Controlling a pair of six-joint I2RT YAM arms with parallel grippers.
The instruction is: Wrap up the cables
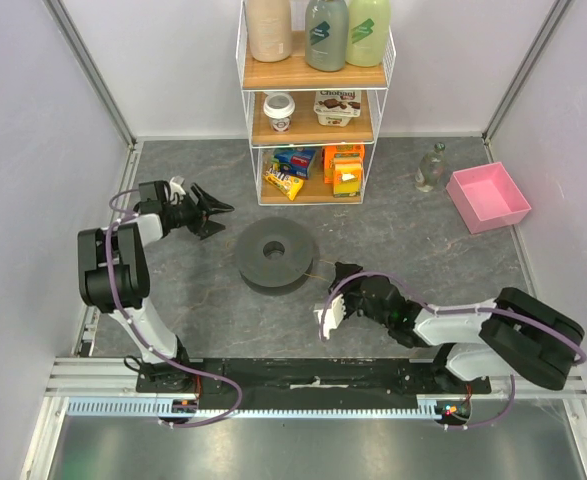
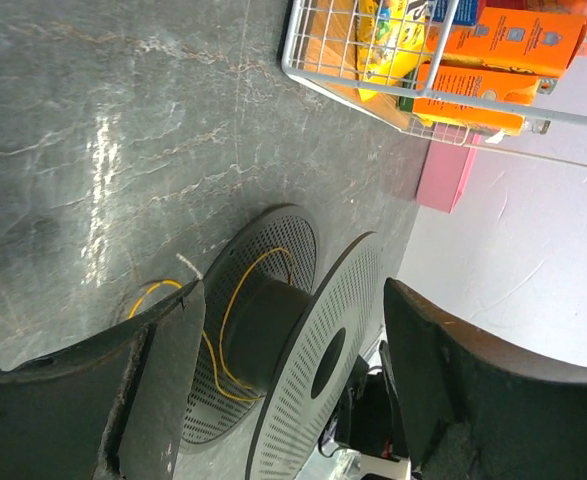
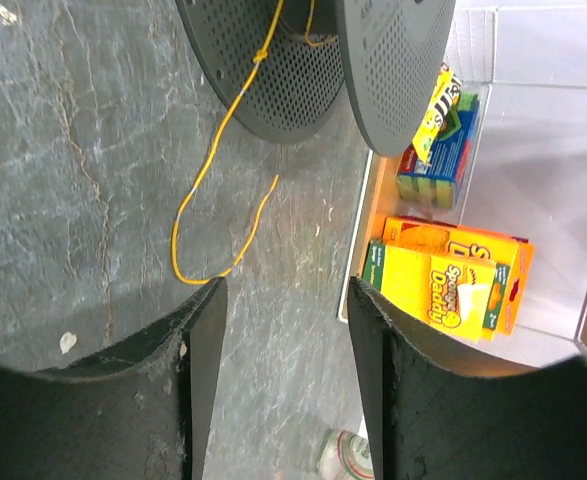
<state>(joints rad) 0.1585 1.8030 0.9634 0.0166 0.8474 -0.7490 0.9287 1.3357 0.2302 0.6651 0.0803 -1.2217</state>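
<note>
Left jaws wide open, empty, left of spool (image 1: 276, 255); right jaws partly open, empty, beside loose yellow cable (image 3: 213, 165) on bench (image 1: 423, 245).

You're looking at a robot lab cell: plain white panels (image 1: 33, 120) in aluminium framing (image 1: 95, 75), a metal mounting rail (image 1: 93, 378) along the near edge, and a wire shelf (image 1: 308, 75) stocked with groceries (image 1: 345, 170).
</note>
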